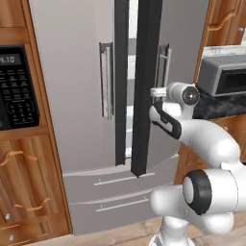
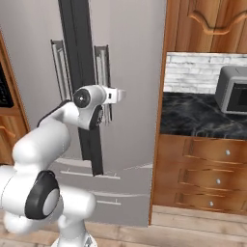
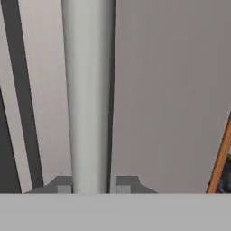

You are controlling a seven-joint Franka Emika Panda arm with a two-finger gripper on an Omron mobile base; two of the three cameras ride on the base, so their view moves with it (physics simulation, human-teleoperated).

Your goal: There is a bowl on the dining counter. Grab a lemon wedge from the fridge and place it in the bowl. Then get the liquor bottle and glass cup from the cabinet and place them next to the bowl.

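While the fingers (image 3: 90, 187) pinch the right door's bar handle (image 3: 88, 99) | fridge (image 1: 81, 96): tall light-grey metal, double doors, only the right ajar, dark centre gap, lower drawers | room: wooden cabinets (image 2: 202, 19), black microwave (image 1: 17, 86), toaster oven (image 2: 231, 89) on black marble surface (image 2: 193, 116).

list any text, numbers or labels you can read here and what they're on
"4:10", roughly, in pale digits on the black microwave display; the first digit is cut off by the picture edge.
Microwave keypad labels: too small and blurred to read.
Fridge, toaster oven, cabinets: no text visible.
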